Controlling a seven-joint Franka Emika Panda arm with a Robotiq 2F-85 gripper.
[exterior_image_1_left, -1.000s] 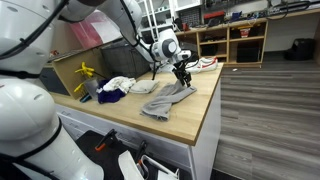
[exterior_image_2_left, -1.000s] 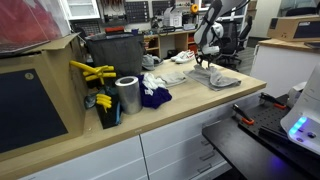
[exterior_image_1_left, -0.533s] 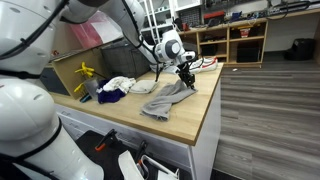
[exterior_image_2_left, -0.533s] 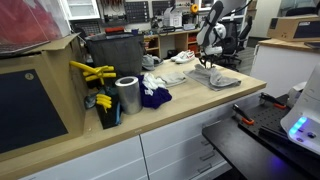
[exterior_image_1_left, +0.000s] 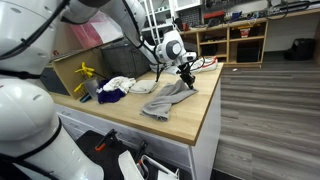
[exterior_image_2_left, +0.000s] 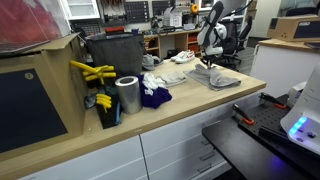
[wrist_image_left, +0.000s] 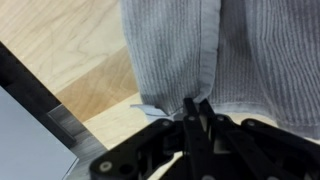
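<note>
Arm reached down onto gray cloth (exterior_image_1_left: 165, 98)

Wrist pointed down; gripper (wrist_image_left: 197, 108) pinched tight on cloth's hem, small gap betw. fingers. Cloth lay rumpled on wooden table (exterior_image_1_left: 190, 122), nr its far end.

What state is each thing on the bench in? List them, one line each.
grey cloth: crumpled on the bench, hem pinched at one end.
pincer: shut on the grey cloth.
white cloth: bunched in a heap.
metal can: upright.
dark blue cloth: crumpled beside the metal can.
</note>
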